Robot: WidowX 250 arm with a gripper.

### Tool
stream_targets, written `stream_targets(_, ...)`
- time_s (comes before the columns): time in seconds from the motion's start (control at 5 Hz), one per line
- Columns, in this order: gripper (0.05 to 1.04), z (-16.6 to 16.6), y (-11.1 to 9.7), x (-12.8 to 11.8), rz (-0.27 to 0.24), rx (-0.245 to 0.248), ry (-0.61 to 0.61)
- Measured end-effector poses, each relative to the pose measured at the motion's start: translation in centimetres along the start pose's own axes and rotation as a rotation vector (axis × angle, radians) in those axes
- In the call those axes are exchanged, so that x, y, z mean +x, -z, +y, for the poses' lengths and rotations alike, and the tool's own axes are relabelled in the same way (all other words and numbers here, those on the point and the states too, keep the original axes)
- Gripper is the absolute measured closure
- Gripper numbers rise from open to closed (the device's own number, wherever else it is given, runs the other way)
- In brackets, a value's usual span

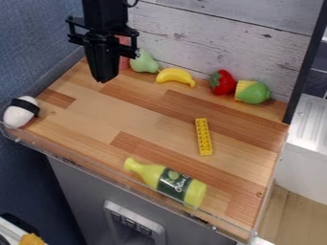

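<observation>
At the upper left the black gripper (103,80) hangs over the wooden counter, pointing down. Its fingers are together and nothing shows between them. Just behind and right of it stands a pinkish-red object (124,61), partly hidden by the gripper. A pale green pear (144,62) is beside that, followed along the back wall by a yellow banana (175,76), a red strawberry (222,83) and a green-and-yellow item (253,92). A yellow studded brick (203,137) lies right of centre. Near the front edge, a yellow-green bottle (167,182) with a dark label lies on its side.
A white rounded object with a black band (22,112) sits at the counter's left corner. A clear low rim (83,168) runs along the front edge. The white plank wall (223,38) bounds the back, and a dark upright post (305,67) stands at the right.
</observation>
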State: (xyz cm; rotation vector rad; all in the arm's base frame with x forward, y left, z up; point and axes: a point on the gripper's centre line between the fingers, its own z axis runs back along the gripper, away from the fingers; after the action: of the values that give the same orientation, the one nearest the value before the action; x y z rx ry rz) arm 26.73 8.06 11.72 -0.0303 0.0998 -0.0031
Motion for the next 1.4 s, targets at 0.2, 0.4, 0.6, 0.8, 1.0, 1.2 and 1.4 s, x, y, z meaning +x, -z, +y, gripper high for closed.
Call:
stream_targets(0.2, 1.028, -1.2, 0.0, 0.5, 0.0, 0.002, -0.111)
stream_targets(0.4, 1.027, -3.5, -0.2, 2.1, -0.008, 0.0, -0.286)
stream_targets(0.6, 1.024, -6.4, -0.1, 3.8, -0.011, -0.004, -0.45)
stream_targets(0.8, 1.021, -9.2, -0.4, 5.1, -0.014, -0.002, -0.515)
stream_targets(1.0, 1.02, -11.6, -0.5, 5.0, -0.014, 0.004, -0.47)
stream_targets(1.2, 1.02, -13.5, 0.0, 4.5, -0.005, 0.015, -0.346)
stream_targets(1.4, 1.02, -14.8, 1.7, 3.9, -0.01, 0.018, -0.211)
